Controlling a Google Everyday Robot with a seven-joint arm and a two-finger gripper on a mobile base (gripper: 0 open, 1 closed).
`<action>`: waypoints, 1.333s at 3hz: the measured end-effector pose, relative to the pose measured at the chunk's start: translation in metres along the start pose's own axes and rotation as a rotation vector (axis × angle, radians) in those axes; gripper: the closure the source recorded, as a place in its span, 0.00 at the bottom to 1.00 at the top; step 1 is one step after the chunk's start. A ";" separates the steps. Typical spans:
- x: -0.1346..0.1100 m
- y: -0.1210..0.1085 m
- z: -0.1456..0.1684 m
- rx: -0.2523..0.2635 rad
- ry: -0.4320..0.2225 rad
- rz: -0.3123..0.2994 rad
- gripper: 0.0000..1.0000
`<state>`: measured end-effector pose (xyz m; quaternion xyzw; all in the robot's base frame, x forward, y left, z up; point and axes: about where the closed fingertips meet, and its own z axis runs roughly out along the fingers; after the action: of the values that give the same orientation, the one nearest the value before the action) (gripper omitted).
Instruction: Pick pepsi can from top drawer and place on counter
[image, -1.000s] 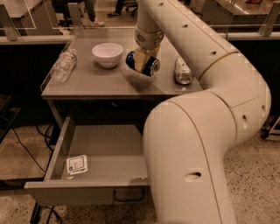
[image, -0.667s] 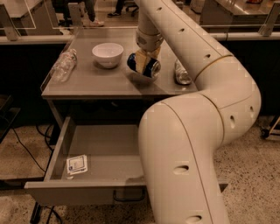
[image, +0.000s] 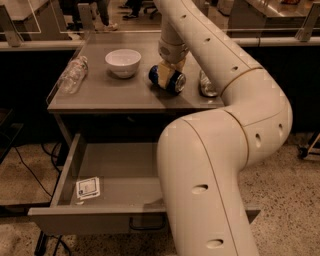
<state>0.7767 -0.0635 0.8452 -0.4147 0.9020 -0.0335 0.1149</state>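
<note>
The pepsi can (image: 167, 79) is dark blue with a silver end and lies tilted on its side low over the counter (image: 105, 92), right of the bowl. My gripper (image: 167, 75) comes down from the arm above and is shut on the can. I cannot tell if the can touches the counter. The top drawer (image: 80, 215) is pulled open below the counter. It holds a small white packet (image: 88, 188). My arm hides the drawer's right half.
A white bowl (image: 123, 62) stands at the counter's back middle. A clear plastic bottle (image: 72, 75) lies at the left edge. A silver patterned can (image: 207, 85) stands right of my gripper, partly behind the arm. My big arm segment (image: 210, 190) fills the front right.
The gripper with the pepsi can has moved lower toward the counter and a little to the right. The lower arm segment has shifted a little to the left.
</note>
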 end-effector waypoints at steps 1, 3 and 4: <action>0.002 -0.001 0.006 -0.007 0.008 0.001 1.00; -0.003 -0.004 0.006 -0.001 -0.004 0.001 0.59; -0.003 -0.004 0.006 -0.001 -0.004 0.001 0.36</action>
<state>0.7827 -0.0637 0.8402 -0.4144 0.9020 -0.0321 0.1167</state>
